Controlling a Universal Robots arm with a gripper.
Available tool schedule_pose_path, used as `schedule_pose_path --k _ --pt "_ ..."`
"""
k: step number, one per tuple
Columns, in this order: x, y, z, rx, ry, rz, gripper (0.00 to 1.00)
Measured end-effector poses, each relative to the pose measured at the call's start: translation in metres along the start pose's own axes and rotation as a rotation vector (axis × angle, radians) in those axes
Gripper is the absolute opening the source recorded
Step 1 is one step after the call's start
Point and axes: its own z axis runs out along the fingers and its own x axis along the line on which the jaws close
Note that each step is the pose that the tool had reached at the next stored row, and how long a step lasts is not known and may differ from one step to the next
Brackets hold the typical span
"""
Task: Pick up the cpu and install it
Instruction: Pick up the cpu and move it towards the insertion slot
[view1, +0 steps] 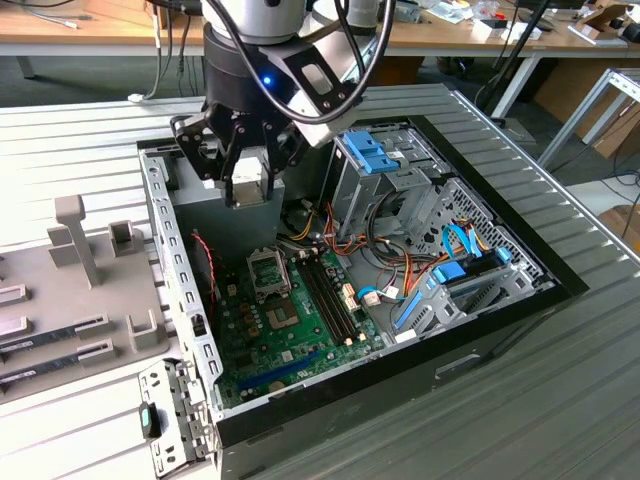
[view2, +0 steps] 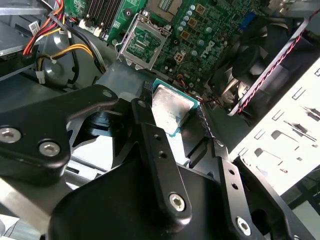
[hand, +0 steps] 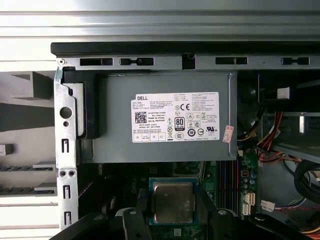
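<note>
The cpu, a small silver-topped square with a green rim, sits clamped between my gripper's two black fingers. In the first wrist view the cpu hangs just in front of the grey power supply box, with the gripper shut on its two opposite edges. In the exterior view the gripper hovers over the back of the open computer case, above the power supply. The hinged socket frame stands open on the green motherboard, apart from the cpu.
Memory slots run beside the socket. Drive cages and blue cables fill the case on the exterior view's right. A black fan with a red-black wire lies near the socket. A grey fixture tray is on the exterior view's left.
</note>
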Motion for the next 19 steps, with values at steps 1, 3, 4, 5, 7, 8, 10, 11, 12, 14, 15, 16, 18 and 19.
schedule_pose_path --k 1,3,4,5,7,8,10,11,12,14,15,16,18,19 --pt "-0.0004 -0.0004 0.0002 0.0003 0.0000 0.000 0.47" --pt "-0.0016 -0.0019 0.0009 0.0019 0.0000 0.000 0.47" --pt "-0.0019 -0.0023 0.0011 0.0023 0.0000 0.000 0.47" --pt "-0.0023 -0.0028 0.0013 0.0027 0.0000 0.000 0.47" --pt "-0.0029 -0.0035 0.0016 0.0034 -0.0001 0.000 0.47" --pt "-0.0034 -0.0041 0.0019 0.0040 -0.0001 0.000 0.47" --pt "-0.0045 -0.0052 0.0024 0.0053 0.0000 0.000 0.47" --pt "-0.0048 -0.0055 0.0025 0.0058 0.0000 0.000 0.47" --pt "-0.0052 -0.0059 0.0028 0.0064 0.0000 0.000 0.47" --pt "-0.0062 -0.0067 0.0032 0.0073 -0.0001 0.000 0.47" --pt "-0.0069 -0.0072 0.0035 0.0080 -0.0001 0.000 0.47" --pt "-0.0073 -0.0076 0.0038 0.0084 -0.0001 0.000 0.47" --pt "-0.0082 -0.0082 0.0042 0.0092 -0.0001 0.000 0.47" --pt "-0.0086 -0.0085 0.0043 0.0097 -0.0002 0.000 0.47"
